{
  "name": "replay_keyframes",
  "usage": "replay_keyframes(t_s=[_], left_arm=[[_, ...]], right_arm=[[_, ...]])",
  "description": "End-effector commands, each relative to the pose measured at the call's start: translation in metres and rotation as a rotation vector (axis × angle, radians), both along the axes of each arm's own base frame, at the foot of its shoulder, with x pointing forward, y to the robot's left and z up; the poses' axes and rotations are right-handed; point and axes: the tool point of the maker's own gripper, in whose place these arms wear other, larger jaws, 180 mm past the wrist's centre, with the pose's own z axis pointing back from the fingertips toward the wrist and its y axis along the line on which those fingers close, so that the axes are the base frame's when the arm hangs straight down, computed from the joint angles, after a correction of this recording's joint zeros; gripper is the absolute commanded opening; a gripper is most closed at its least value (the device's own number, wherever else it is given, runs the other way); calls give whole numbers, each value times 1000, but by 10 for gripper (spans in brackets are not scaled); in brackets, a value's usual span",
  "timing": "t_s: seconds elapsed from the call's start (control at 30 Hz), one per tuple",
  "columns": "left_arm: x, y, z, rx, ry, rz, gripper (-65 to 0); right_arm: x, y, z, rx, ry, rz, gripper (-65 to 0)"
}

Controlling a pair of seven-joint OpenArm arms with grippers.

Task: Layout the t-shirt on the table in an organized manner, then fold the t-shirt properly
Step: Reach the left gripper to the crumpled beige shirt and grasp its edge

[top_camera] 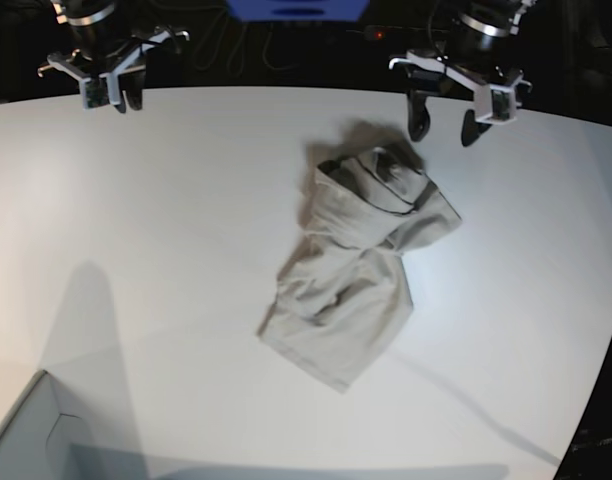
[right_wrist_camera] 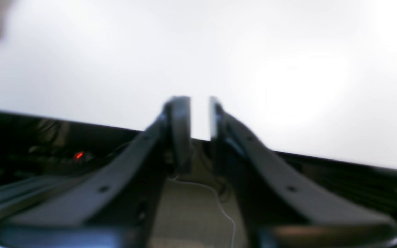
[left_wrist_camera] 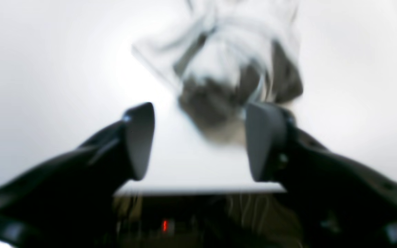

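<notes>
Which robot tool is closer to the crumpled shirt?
The left tool, wide open just beyond the t-shirt. The right tool hangs far off, over bare table.

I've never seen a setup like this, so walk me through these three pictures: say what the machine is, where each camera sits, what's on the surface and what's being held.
This is a robot with two arms working over a white table. The base picture looks down on the whole table from above. The other two pictures come from cameras on the wrists, each looking out past its own black fingers.

In the base picture the left gripper is at the upper right, the right gripper at the upper left.

A light grey-beige t-shirt lies crumpled in a heap on the table. A pale box corner shows at the lower left.

Nothing is held. The left gripper's fingers stand wide apart near the shirt; the right gripper's fingers show a narrow empty gap.
</notes>
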Motion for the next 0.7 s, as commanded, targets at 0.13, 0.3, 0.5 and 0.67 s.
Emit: replay_keyframes(t_s=[0.13,0.3,0.5,0.67], left_arm=[[36,12,-7,-38,-44,46,-131],[66,75,-12,-145,-68,271,-131],[102,115,-38,-188,1,340,-131],[133,109,-59,-246,95,343,-131]], right_arm=[[2,7,5,25,-22,-6,-385],[3,7,5,27,-22,-11,-385],[1,-1,4,11,-12,-28,-385],[6,-14,4,-20,-5,-51,-385]])
